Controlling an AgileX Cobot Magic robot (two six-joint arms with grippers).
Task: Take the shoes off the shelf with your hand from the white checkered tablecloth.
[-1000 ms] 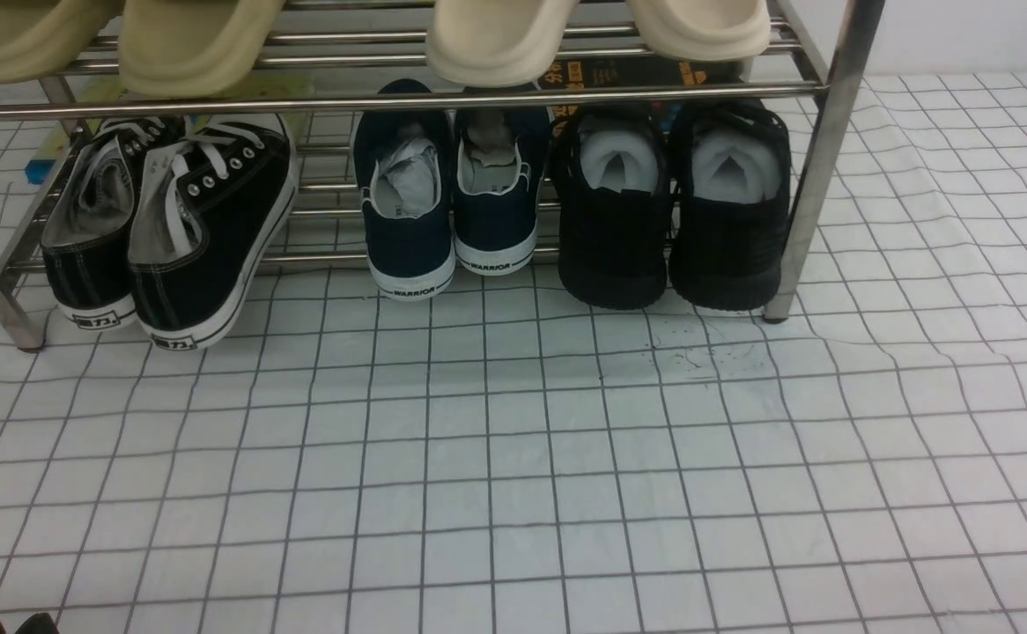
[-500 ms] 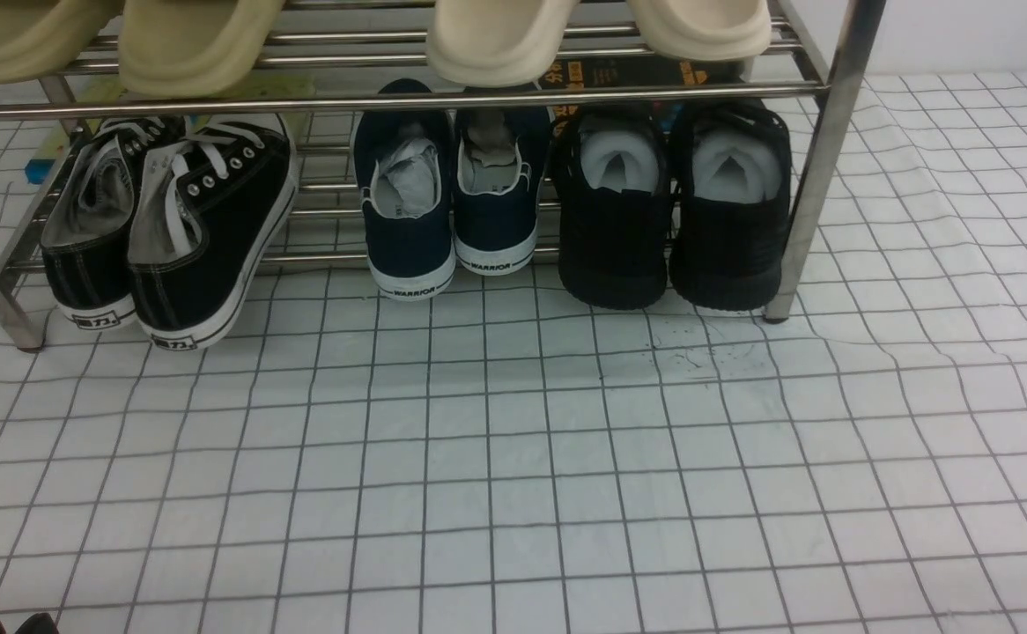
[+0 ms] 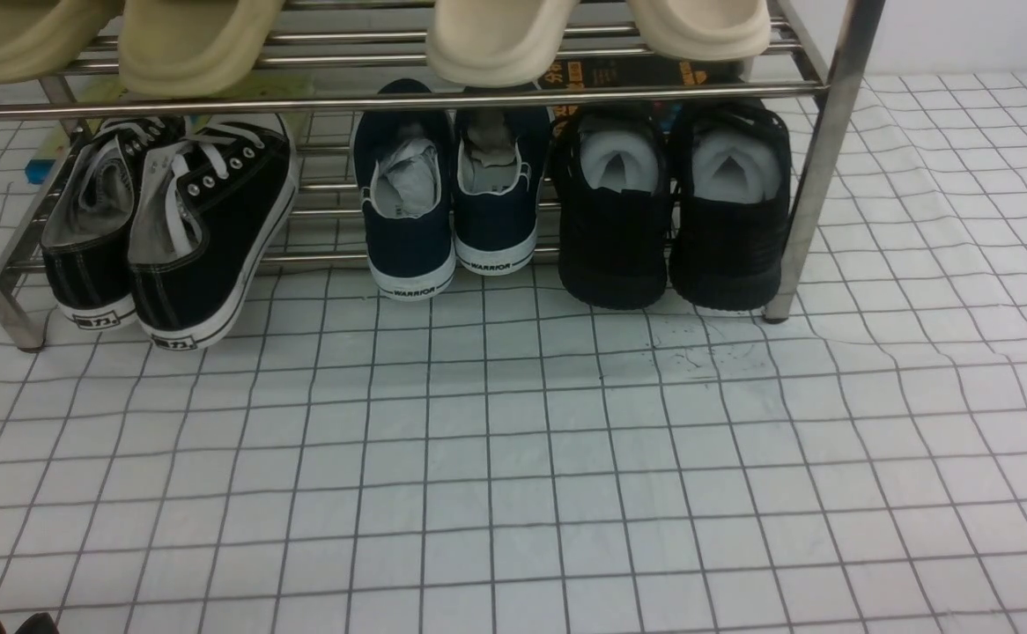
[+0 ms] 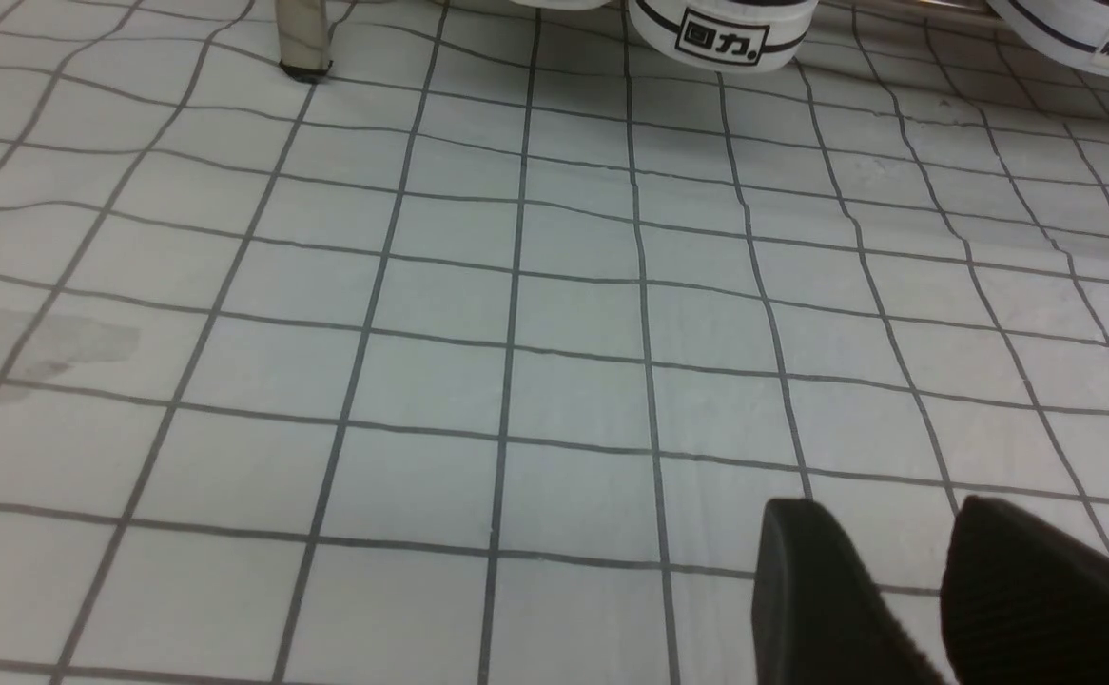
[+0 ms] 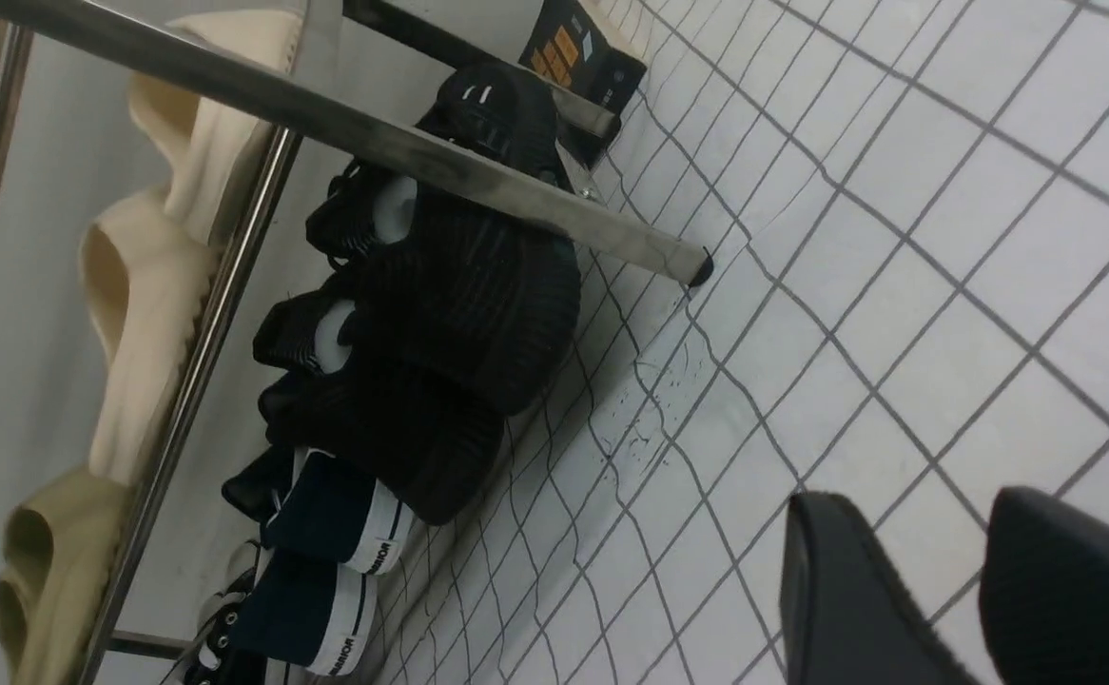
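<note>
The shoes (image 3: 672, 220), an all-black knit pair stuffed with pale paper, stand heels-out at the right end of the shelf's (image 3: 817, 158) lowest tier. In the right wrist view the shoes (image 5: 459, 304) sit behind a chrome shelf leg (image 5: 478, 176). My right gripper (image 5: 906, 504) hovers over the white checkered tablecloth (image 3: 513, 484), well short of the shoes, open with only cloth showing between its fingers. My left gripper (image 4: 883, 509) also stands open over the cloth, holding nothing. Only its tips (image 3: 16, 625) show at the front view's bottom left corner.
Black-and-white canvas sneakers (image 3: 170, 229) and a navy WARRIOR pair (image 3: 447, 202) share the lowest tier. Beige slippers (image 3: 496, 35) lie on the tier above. A dark box (image 3: 646, 70) stands behind the rack. Dark scuff marks (image 3: 698, 352) spot the cloth before the black pair.
</note>
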